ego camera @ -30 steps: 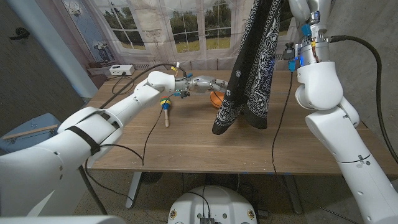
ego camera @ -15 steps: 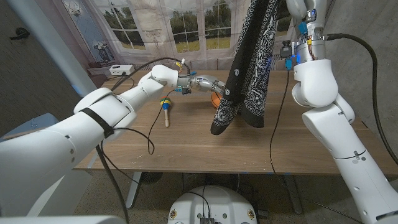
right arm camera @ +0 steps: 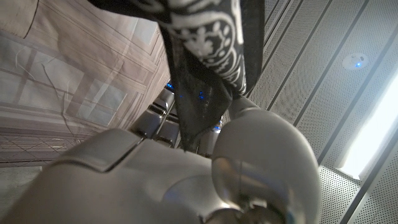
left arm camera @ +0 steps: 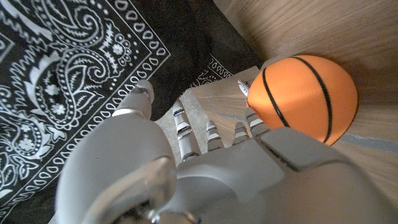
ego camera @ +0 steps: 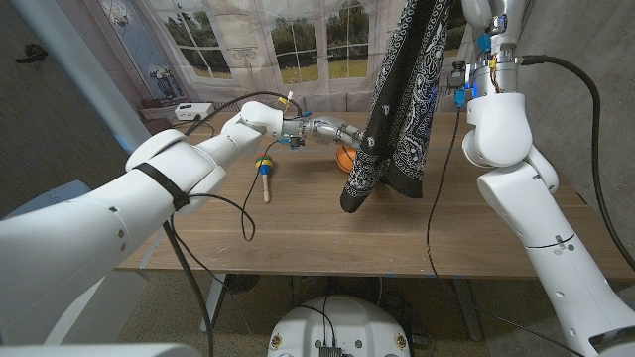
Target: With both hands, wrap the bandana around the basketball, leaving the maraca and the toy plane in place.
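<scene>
Change since a second ago: left hand has barely moved over the table; bandana (ego camera: 397, 109) hangs much as before, its lower corner above the wood. Right hand (right arm camera: 205, 155) raised, pinching the cloth's top. Left hand (ego camera: 332, 132) fingers spread, grasping nothing, beside the basketball (ego camera: 346, 157), bandana draped just beyond. Maraca (ego camera: 265, 171) lies apart on the table (ego camera: 298, 238); hanging cloth screens the ball's far side
</scene>
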